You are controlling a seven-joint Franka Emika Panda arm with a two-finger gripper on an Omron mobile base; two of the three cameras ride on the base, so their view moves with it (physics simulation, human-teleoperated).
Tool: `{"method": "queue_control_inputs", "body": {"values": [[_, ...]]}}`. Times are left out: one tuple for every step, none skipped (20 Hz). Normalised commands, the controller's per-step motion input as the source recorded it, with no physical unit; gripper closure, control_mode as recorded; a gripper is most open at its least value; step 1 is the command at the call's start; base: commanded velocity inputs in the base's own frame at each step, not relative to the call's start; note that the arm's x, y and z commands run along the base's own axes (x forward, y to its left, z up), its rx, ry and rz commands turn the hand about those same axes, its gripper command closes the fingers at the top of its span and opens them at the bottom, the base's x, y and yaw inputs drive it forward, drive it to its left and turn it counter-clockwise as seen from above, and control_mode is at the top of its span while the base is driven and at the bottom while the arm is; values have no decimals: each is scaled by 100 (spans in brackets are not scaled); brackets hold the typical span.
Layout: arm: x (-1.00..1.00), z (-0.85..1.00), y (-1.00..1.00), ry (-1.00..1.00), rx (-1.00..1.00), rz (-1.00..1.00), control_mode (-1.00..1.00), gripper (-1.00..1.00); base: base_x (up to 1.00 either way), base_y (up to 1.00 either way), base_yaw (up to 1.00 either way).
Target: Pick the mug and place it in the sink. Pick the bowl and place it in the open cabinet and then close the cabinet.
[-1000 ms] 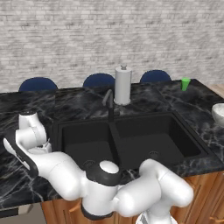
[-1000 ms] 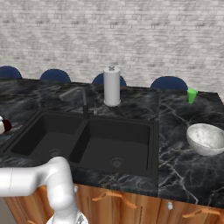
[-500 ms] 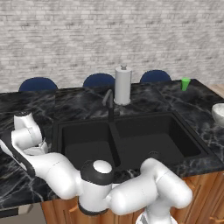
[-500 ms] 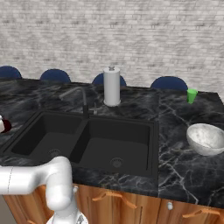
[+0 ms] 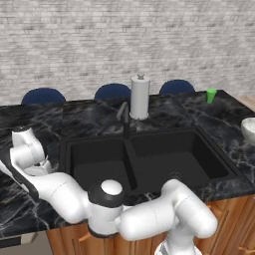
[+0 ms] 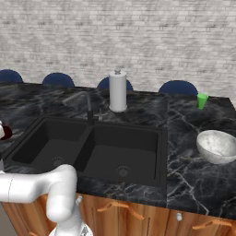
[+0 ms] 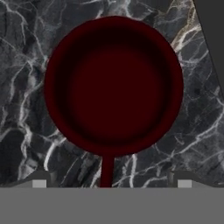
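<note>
A grey brick wall [image 5: 99,40] is backing the black marble counter [image 6: 193,175]. My two-finger gripper [image 7: 109,180] is hanging wide open, its tips straddling the small dark red mug [image 7: 113,85], seen from above on the counter left of the matte black double-basin sink [image 5: 149,159]. The grey-white bowl [image 6: 216,146] is sitting to the sink's right.
</note>
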Motion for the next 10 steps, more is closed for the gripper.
{"method": "queue_control_inputs", "body": {"values": [[0, -3, -17, 0, 0, -1, -100, -100, 0, 0, 0], [0, -1, -18, 0, 0, -1, -100, -100, 0, 0, 0], [0, -2, -16, 0, 0, -2, -100, -100, 0, 0, 0], [0, -3, -9, 0, 0, -3, -100, -100, 0, 0, 0], [0, -4, -6, 0, 0, -3, -100, -100, 0, 0, 0], [0, -5, -7, 0, 0, -3, -100, -100, 0, 0, 0], [1, -6, -9, 0, 0, -4, -100, -100, 0, 0, 0], [2, -7, -6, 0, 0, -4, -100, -100, 0, 0, 0], [0, -9, -7, 0, 0, -5, -100, -100, 0, 0, 0], [0, -15, -1, 0, 0, -5, -100, -100, 0, 0, 0]]}}
